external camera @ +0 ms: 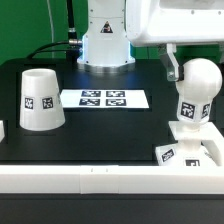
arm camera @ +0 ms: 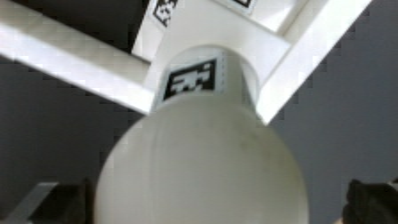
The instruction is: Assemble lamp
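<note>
The white bulb stands upright with its neck on the flat square base at the exterior view's right. My gripper is at the bulb's round head; one dark finger shows beside it. In the wrist view the bulb fills the middle, and the gripper straddles its head. Both fingertips stand apart from it with a gap on each side, so the gripper is open. The base shows beyond the neck. The tapered shade stands mouth down at the exterior view's left.
The marker board lies flat on the black table between the shade and the bulb. A white rail runs along the table's near edge, right by the base. The arm's white pedestal stands at the back.
</note>
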Robot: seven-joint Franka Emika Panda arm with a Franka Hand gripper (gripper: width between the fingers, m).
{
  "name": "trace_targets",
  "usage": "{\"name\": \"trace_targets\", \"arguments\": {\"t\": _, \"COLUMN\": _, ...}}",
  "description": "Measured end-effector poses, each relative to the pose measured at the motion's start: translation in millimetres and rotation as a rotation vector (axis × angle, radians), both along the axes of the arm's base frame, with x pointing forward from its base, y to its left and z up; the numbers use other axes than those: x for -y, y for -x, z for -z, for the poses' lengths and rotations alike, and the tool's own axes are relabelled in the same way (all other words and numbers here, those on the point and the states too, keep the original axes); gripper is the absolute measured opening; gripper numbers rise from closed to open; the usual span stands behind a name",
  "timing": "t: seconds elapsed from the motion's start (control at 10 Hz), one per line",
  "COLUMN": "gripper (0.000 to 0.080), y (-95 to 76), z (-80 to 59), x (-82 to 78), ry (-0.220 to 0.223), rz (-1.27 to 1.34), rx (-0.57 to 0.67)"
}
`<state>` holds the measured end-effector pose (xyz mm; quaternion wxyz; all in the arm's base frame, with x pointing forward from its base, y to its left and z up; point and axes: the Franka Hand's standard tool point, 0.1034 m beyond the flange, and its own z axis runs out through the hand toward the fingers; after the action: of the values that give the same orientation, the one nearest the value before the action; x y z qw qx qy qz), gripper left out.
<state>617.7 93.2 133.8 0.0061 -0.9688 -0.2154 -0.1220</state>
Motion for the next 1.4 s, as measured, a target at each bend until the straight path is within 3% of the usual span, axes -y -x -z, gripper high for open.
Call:
{"name": "trace_targets", "arguments": {"t": 0.4, "gripper": 0.0698, "y": -1.5, "z": 5.1, "x": -2.6, "ry": 0.027, "rz": -0.007, "rx": -0.218}}
{"name": "trace_targets", "arguments": {"t": 0.5, "gripper": 0.0698, "y": -8.0, "z": 5.9, "x": -0.2, "ry": 0.024, "rz": -0.016, "rx": -0.195}}
{"name": "trace_targets", "arguments": {"t": 0.9, "gripper": 0.0698, "y": -8.0, "z": 6.9, "x": 2.5, "ry": 0.023, "rz": -0.013, "rx": -0.195}}
{"name": "trace_targets", "arguments": {"t": 1.0, "gripper": 0.0573, "y": -8.0, "z": 6.9, "x": 2.5, "ry": 0.023, "rz": -0.013, "rx": -0.195}}
{"name": "trace_targets", "arguments": {"t": 1.4, "gripper": 0.0576, "y": -7.7, "z": 6.9, "x": 2.7, "ry": 0.017, "rz": 0.017, "rx": -0.197}}
